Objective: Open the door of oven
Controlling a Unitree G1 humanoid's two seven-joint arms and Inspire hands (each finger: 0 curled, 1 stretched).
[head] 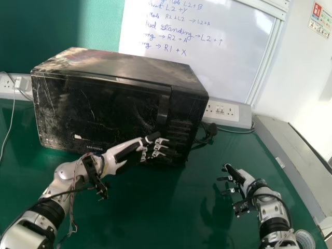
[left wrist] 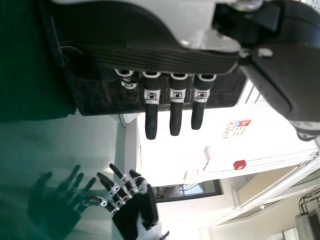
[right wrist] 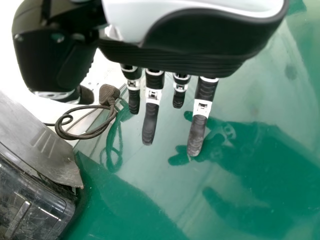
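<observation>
The shiny green table (head: 155, 212) runs under everything, and near you, on its right side, the white and black right hand (head: 248, 179) is held with its fingers straight and apart, holding nothing. Farther in, your white and black left hand (head: 122, 153) is in front of the oven, fingers out straight and holding nothing; you cannot tell whether the tips touch the front. The scuffed black box-shaped oven (head: 98, 114) sits on the far part of the table, its door looking shut. Your left hand looks too low for the long, dark, upright handle (head: 164, 109), so if you pull from here, the fingers may just slide off. If you push instead, they could bend on the ribbed black panel (head: 179, 127). A hard tug may drag the whole oven, as nothing seems to brace it, and the door could bump your left arm as it swings. Pale brand letters (head: 97, 147) sit low on the oven's front. Behind it, a black plug with a looped cable (right wrist: 109, 95) could get pulled if the oven slides. On the big whiteboard (head: 228, 72), you can read "R1 + X" in blue pen, and farther right hangs a small red and white sign (head: 320, 19) with tiny print.
</observation>
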